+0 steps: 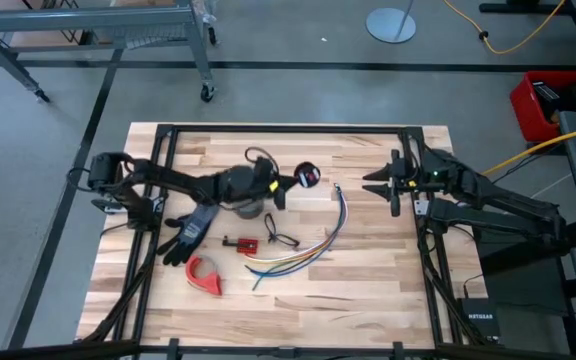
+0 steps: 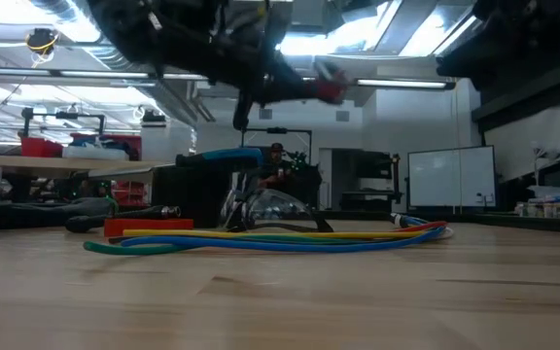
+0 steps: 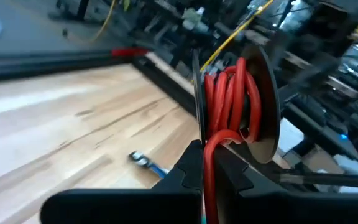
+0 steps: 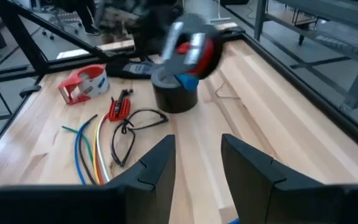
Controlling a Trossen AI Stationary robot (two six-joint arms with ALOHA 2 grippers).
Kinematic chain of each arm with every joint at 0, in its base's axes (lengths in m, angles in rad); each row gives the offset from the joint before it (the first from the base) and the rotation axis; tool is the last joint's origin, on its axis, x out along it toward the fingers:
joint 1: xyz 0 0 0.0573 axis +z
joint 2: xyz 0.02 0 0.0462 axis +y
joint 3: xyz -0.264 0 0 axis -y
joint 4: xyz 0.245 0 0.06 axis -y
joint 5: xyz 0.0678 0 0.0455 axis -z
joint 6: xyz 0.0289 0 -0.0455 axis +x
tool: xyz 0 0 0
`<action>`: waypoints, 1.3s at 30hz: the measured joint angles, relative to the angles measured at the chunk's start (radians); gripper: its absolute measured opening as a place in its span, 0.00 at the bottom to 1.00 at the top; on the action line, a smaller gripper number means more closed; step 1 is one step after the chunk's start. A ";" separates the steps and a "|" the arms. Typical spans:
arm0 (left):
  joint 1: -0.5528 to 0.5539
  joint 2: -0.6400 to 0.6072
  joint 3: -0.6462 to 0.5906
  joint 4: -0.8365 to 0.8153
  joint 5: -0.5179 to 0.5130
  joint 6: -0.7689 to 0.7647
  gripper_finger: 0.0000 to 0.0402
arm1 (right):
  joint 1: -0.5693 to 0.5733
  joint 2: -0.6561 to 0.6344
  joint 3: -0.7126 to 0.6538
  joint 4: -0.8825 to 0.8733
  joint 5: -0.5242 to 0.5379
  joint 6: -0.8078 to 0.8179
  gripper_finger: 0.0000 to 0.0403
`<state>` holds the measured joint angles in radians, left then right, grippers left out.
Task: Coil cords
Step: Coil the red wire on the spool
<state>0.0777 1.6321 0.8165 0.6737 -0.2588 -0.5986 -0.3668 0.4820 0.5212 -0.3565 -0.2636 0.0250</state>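
Broadly, the tabletop (image 1: 368, 290) carries everything else, so take the dark cylinder (image 1: 246, 205) near its middle as the landmark. The left gripper (image 3: 209, 168) hangs above and just to the right of that cylinder, pressed together on the red wire (image 3: 229, 99). The wire is wound in several loops against a dark disc (image 3: 267, 106), well clear of the wood. It looks light, thin and springy, so loose turns would likely slip or unwind. In my judgement the safest hold is across the bunched loops, not on one strand. The right gripper (image 4: 197, 165) waits well right of the cylinder, its fingers spread and holding nothing.
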 joint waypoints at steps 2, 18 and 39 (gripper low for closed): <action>0.064 0.000 0.000 -0.039 0.074 -0.042 0.00 | 0.000 0.000 -0.010 0.008 0.000 0.000 0.33; 0.539 0.000 0.000 -0.241 0.580 -0.160 0.00 | 0.000 0.000 -0.034 0.019 0.000 -0.003 0.33; 0.607 0.160 0.000 -0.508 0.705 -0.178 0.00 | 0.000 0.000 -0.034 0.018 0.000 -0.005 0.33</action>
<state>0.6842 1.7920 0.8162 0.1654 0.4458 -0.7769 -0.3666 0.4820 0.4877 -0.3389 -0.2634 0.0204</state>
